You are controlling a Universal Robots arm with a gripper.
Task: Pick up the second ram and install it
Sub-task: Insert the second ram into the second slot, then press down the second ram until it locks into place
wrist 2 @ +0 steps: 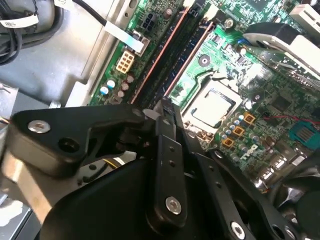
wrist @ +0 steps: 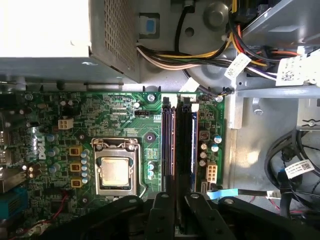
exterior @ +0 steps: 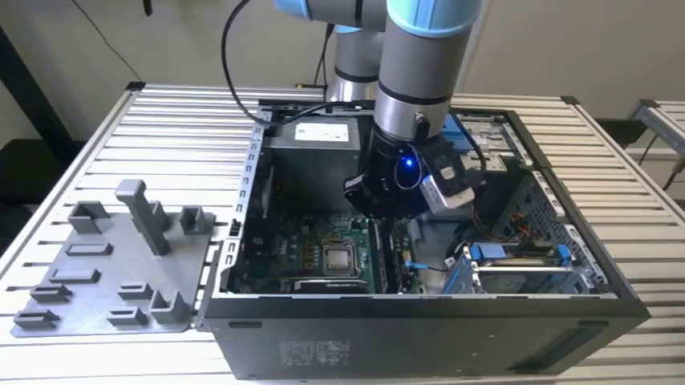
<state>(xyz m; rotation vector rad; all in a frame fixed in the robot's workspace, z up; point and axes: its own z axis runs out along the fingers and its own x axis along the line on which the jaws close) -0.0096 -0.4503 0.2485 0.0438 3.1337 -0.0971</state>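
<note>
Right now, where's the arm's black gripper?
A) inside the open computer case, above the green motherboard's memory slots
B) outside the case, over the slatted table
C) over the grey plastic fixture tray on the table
A: in the exterior view the gripper hangs inside the open computer case; the first wrist view shows the green motherboard and memory slots just beyond its fingers.

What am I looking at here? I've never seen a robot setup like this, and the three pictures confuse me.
The exterior view shows the whole scene. A robot arm reaches down into an open computer case on a slatted metal table. On the exterior view's left lies a grey plastic parts tray.

The two wrist views come from cameras riding on the arm and look into the case. The black shape in both is the gripper, just above the green motherboard. You can see the square processor and, beside it, the long memory slots. The gripper sits over a dark memory stick in those slots. I cannot tell whether it is gripping the stick.
</note>
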